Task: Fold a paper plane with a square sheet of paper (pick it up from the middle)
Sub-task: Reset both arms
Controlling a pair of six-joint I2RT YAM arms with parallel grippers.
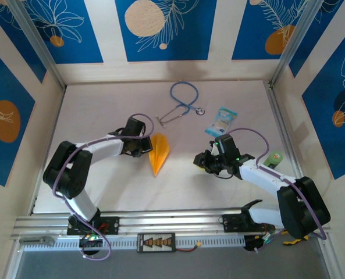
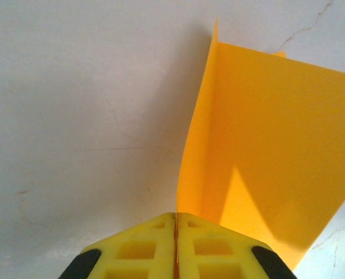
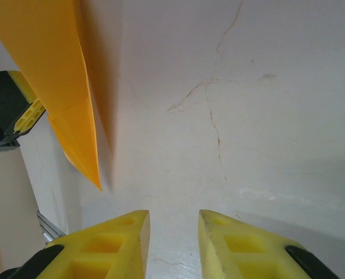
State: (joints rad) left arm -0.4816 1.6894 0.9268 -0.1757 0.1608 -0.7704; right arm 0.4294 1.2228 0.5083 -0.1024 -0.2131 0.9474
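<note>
L gripper (image 2: 175, 216) pinched shut on rear edge of paper plane (image 1: 159, 154), which sits mid-frame in top view, tip pointing toward bottom of frame. R gripper (image 3: 173, 224), right of centre, jaws a little apart w/ nothing btwn them, over white table (image 1: 219, 192).

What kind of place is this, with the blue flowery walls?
Probably a robot practice booth in a lab. A left arm and right arm are bolted to a metal rail beside a white table, blue panels wall it in, and a stethoscope and paper plane serve as props.
</note>
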